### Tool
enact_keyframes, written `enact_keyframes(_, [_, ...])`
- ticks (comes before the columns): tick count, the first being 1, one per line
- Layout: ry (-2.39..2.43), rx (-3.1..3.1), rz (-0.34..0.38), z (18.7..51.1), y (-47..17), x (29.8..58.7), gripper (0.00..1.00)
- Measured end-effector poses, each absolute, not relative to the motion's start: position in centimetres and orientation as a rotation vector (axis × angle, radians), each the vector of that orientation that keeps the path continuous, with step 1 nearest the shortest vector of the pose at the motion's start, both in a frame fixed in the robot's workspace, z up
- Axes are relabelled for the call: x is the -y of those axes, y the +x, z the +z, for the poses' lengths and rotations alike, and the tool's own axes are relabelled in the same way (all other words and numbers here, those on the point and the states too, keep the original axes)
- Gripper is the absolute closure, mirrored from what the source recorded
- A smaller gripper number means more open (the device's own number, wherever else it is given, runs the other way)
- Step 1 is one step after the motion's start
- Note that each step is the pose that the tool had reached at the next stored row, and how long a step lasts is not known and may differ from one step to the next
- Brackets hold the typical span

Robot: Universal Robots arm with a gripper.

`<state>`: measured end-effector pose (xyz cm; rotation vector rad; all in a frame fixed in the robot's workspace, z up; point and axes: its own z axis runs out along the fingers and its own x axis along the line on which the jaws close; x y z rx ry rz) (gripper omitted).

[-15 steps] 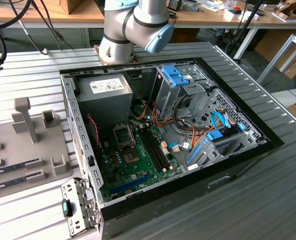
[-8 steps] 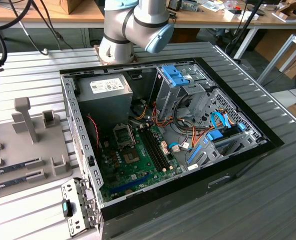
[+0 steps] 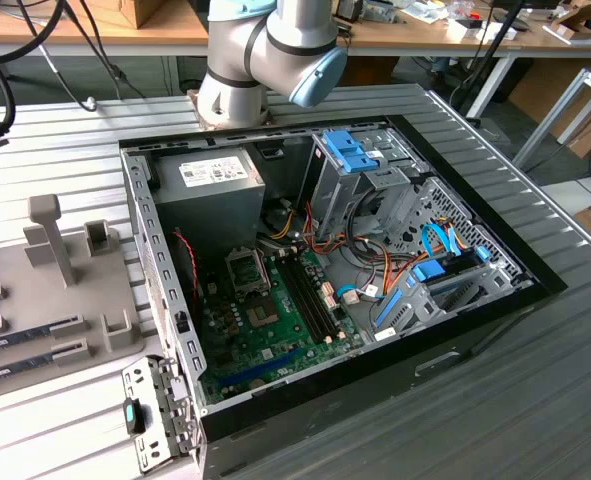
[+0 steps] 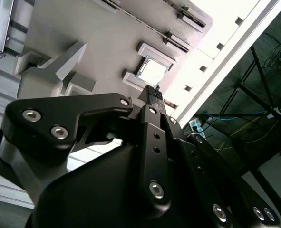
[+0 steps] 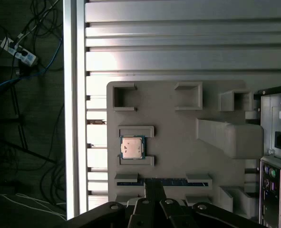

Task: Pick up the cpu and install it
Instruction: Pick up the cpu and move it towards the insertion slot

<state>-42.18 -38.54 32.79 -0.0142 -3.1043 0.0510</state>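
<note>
**A:** Where's the cpu (image 5: 131,147)?

**B:** In the first wrist view it lies flat in the grey holder (image 5: 178,118), between two low ridges (image 5: 136,129) that bracket opposite sides of it. The holder sits on the ribbed tabletop (image 5: 178,47), just beside the open case (image 3: 145,220).

**A:** And the gripper (image 5: 154,184)?

**B:** It hangs over the holder, near the cpu but not touching it, and it carries nothing. Its fingers are together.

**A:** So what is the step, and how is it done well?

**B:** I judge it to be the approach for the pick. The gripper should be centred over the chip, squared to its edges and brought down plumb. The ridges block two sides, so the hold probably belongs on the two free edges. The chip is thin and offers little to bite on, so I'd use light force and keep it level. A tilted lift could catch it on a ridge.

**A:** What about materials?

**B:** The cpu is small, square and flat, with a smooth silver-grey metal lid that shines faintly and a green board rim. The holder is matte grey and blocky with rounded corners, and it looks like plastic. The tabletop is bright grooved metal that glares in the light. The gripper is matte black with silver bolt heads (image 4: 59,132).
</note>
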Motion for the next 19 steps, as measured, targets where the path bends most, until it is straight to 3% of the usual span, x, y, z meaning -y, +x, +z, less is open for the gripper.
enact_keyframes(19, [-0.014,3.104,0.051,32.23,-42.15,38.54,0.89])
